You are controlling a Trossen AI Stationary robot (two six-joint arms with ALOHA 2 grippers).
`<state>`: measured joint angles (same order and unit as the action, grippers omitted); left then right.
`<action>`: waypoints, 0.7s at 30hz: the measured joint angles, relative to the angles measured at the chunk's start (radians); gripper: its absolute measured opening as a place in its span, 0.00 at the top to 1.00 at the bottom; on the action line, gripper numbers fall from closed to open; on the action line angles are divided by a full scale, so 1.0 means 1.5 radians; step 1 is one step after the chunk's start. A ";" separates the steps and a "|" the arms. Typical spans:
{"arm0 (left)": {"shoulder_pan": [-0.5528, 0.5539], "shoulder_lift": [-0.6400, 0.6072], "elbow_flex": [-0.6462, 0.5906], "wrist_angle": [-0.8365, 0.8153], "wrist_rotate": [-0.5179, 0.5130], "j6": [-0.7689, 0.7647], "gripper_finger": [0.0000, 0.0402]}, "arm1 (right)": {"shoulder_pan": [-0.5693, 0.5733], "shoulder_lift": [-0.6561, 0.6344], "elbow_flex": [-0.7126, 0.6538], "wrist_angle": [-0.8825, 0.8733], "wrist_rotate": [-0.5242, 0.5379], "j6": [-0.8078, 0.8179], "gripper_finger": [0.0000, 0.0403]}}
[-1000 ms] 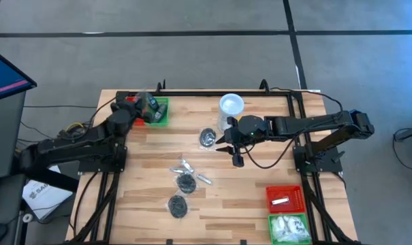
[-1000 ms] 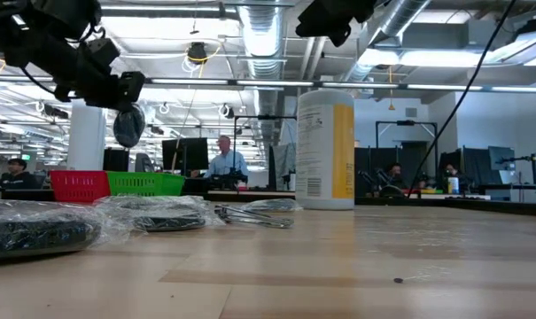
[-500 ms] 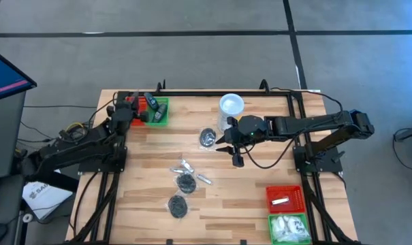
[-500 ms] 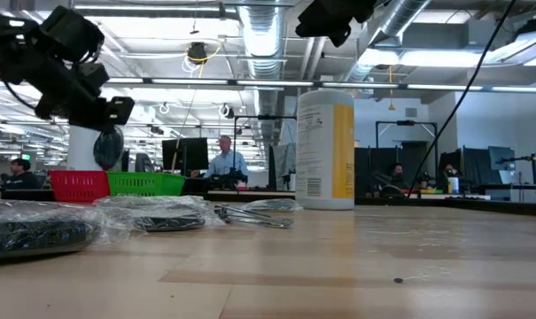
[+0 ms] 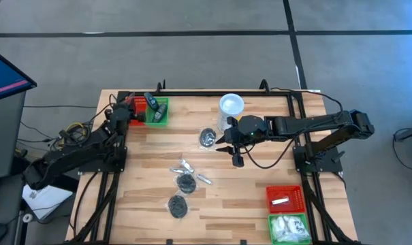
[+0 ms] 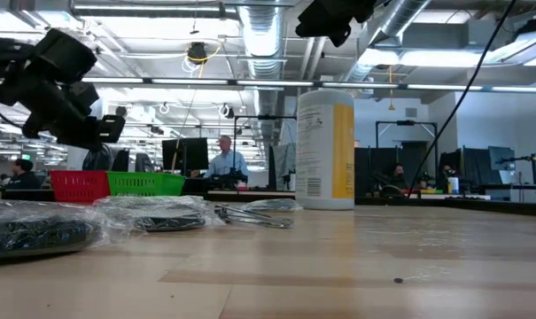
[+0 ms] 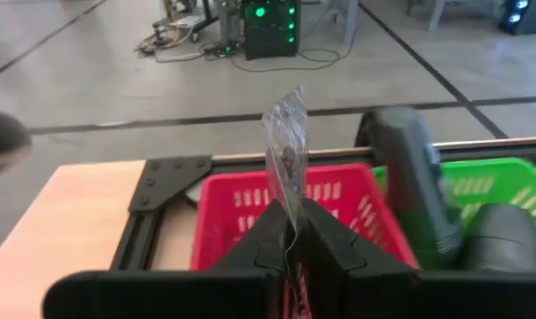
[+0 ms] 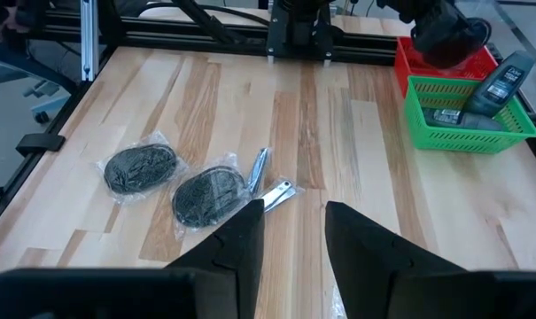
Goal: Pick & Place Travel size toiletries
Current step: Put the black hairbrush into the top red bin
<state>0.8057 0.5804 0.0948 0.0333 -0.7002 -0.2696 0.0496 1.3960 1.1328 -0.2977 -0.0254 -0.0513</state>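
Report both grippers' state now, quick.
Left gripper: shut on a clear-wrapped puck, over the red basket.
Right gripper: open, empty, above mid-table near the yellow canister.

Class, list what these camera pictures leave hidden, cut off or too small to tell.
- Left pincer, left wrist view: shut on a clear wrapper; its contents unreadable, edge-on.
- Red basket, left wrist view: floor hidden by the fingers.
- White packets, high view: too small to count.
- Right pincer, low view: cut off by the top edge.
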 joint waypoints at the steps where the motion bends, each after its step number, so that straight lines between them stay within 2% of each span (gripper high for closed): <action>1: 0.007 0.000 -0.004 0.004 0.000 0.000 0.97 | 0.000 0.000 0.000 0.000 0.000 0.000 0.72; 11: 0.055 0.010 -0.008 0.040 0.021 0.002 0.97 | 0.000 0.000 0.000 0.002 0.000 0.000 0.72; 21: 0.071 0.073 -0.008 0.090 0.023 0.005 0.95 | 0.000 0.000 0.000 0.005 0.000 0.000 0.72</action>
<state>0.9115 0.6900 0.0826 0.1681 -0.6651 -0.2617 0.0502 1.3960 1.1332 -0.2897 -0.0254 -0.0513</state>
